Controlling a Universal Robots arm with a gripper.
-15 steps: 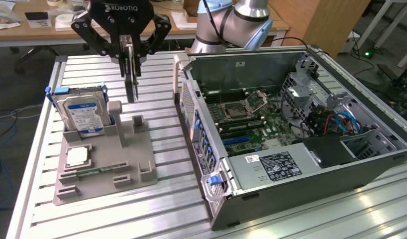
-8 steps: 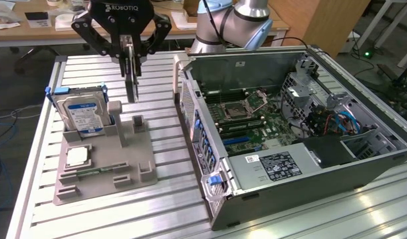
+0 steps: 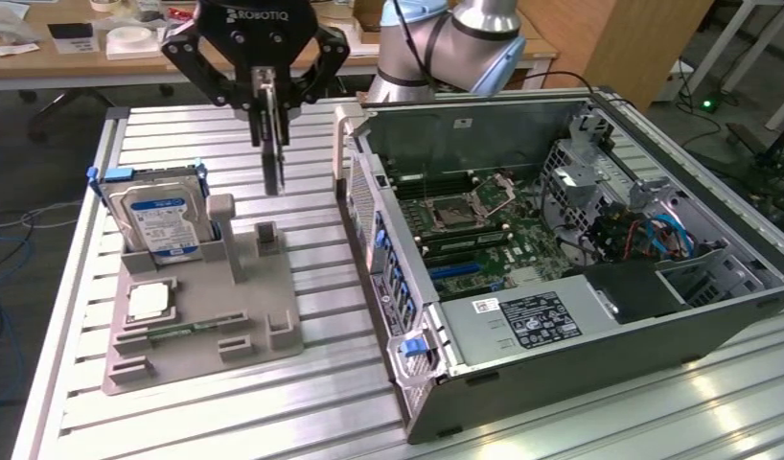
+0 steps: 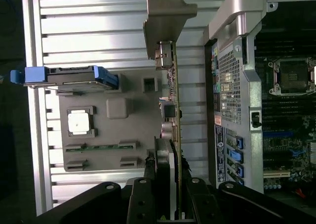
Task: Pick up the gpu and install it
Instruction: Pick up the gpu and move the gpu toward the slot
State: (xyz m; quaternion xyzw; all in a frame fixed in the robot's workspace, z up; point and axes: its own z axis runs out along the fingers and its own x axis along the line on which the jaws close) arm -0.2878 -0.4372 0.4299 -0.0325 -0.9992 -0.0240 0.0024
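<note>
The jaws pinch one gpu (image 3: 272,158) aloft, near one hard drive (image 3: 162,216), one tray (image 3: 258,297), one open computer case (image 3: 495,125)

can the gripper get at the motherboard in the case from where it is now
Probably yes: the case lies open side up, so the motherboard is bare from above. The gripper, shut on the gpu, hangs beside the case; only its wall stands between.
</note>
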